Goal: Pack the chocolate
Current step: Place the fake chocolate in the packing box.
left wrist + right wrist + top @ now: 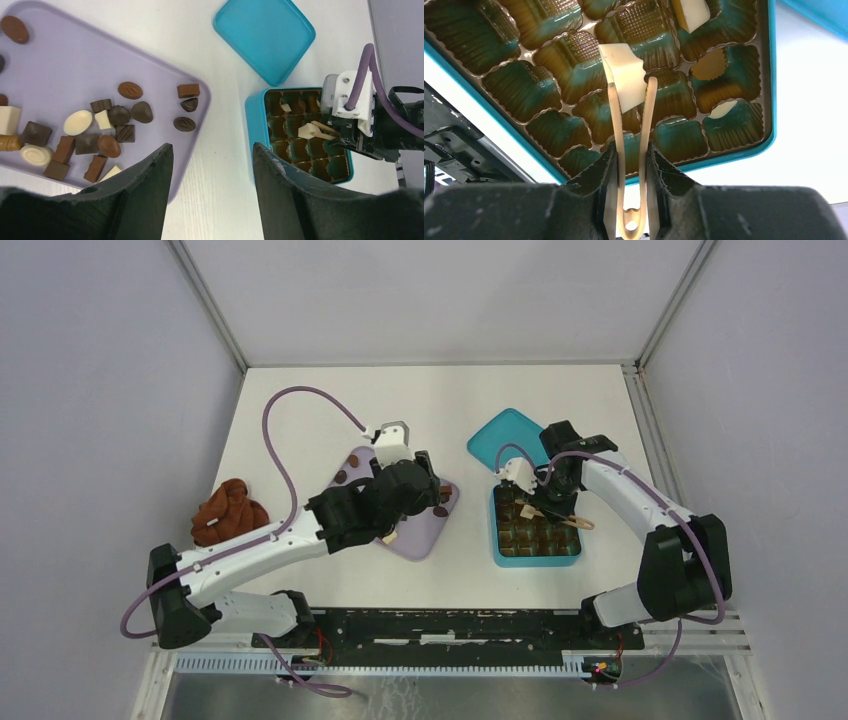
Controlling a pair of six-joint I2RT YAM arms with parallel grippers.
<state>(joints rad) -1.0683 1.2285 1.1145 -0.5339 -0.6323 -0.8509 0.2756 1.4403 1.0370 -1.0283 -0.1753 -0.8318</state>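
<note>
The tongs pinch white chocolate, apparently over box.

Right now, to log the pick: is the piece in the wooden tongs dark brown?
No, the chocolate piece pinched in the wooden tongs is cream-white.

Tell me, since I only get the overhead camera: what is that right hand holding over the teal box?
Observer: The right hand grips tan tongs, and their tips pinch a cream-white chocolate above the teal box.
Operator: Is anything in the box already?
Observer: Yes. The right wrist view shows another cream-white piece sitting in a cup; most cups there look empty.
Operator: And the left hand?
Observer: The left hand is open and empty, by the edge of the lilac tray, where loose chocolates lie.
</note>
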